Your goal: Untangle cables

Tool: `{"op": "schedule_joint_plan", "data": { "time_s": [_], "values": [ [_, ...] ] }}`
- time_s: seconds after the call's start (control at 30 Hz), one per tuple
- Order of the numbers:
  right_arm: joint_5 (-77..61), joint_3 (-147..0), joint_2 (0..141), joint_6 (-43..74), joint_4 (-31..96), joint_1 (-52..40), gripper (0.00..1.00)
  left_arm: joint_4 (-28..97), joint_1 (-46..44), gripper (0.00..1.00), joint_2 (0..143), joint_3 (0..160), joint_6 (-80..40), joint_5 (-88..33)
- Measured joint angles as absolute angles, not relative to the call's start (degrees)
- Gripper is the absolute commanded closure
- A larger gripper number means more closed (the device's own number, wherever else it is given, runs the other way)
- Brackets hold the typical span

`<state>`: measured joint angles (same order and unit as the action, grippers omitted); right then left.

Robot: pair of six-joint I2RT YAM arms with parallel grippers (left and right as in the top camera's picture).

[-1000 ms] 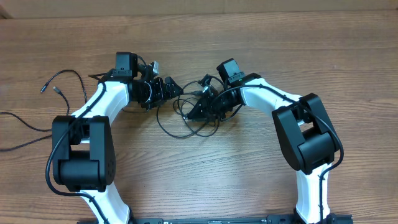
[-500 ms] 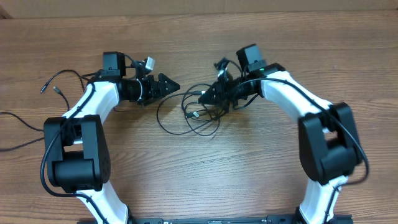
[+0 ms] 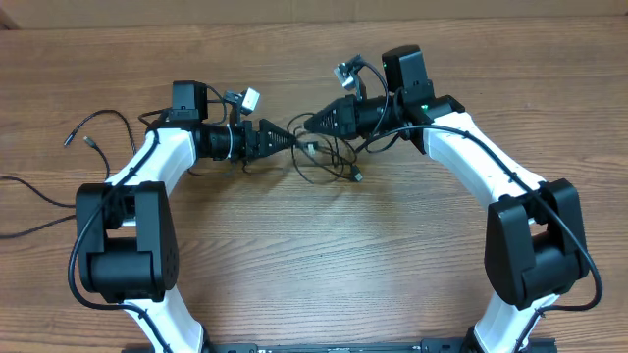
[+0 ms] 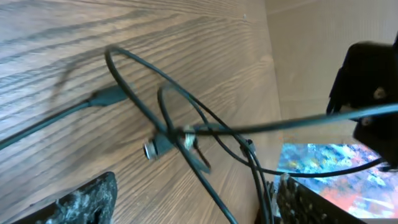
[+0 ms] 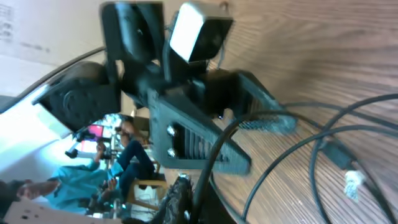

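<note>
R tool (image 3: 316, 123) closed, pinching one strand of the cables (image 3: 329, 162); strand runs taut to a knot. L tool (image 3: 285, 138) wide open, tips just beside R tool. Strands pass btwn its fingers (image 4: 84, 198), not clamped. Rest of tangle hangs in air near both tools.

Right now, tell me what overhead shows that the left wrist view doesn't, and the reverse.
Overhead only: the white-and-black left arm and right arm whole, and a separate thin black cord at the table's left. Left wrist only: a close look at the crossing with its silver plug tip, and a strand taut toward the right pincer. Both: the tangled thin black cables held above the brown wooden table.
</note>
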<state>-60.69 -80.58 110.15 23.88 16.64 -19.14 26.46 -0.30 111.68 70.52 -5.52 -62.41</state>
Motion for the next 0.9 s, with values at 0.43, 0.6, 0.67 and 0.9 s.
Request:
{"op": "schedule_joint_plan", "data": {
  "time_s": [0.43,0.6,0.67,0.9],
  "values": [
    [-61.5,-80.6,110.1,36.3,3.9,-19.2,0.96,25.9,-1.2,0.40,111.7,70.5,-5.4,-62.6],
    [-62.5,-80.6,110.1,37.3,2.5,-19.1,0.96,25.7,-3.2,0.45,111.7,70.5,-6.2,-55.8],
    [-63.3,-80.6,110.1,37.4,0.8,-19.0,0.96,25.9,-4.0,0.45,111.7,70.5,-7.6,-51.5],
    [-67.9,-80.6,110.1,37.5,-2.0,-16.1,0.96,27.7,-5.7,0.38,111.7,70.5,-12.4,-37.6]
  ]
}}
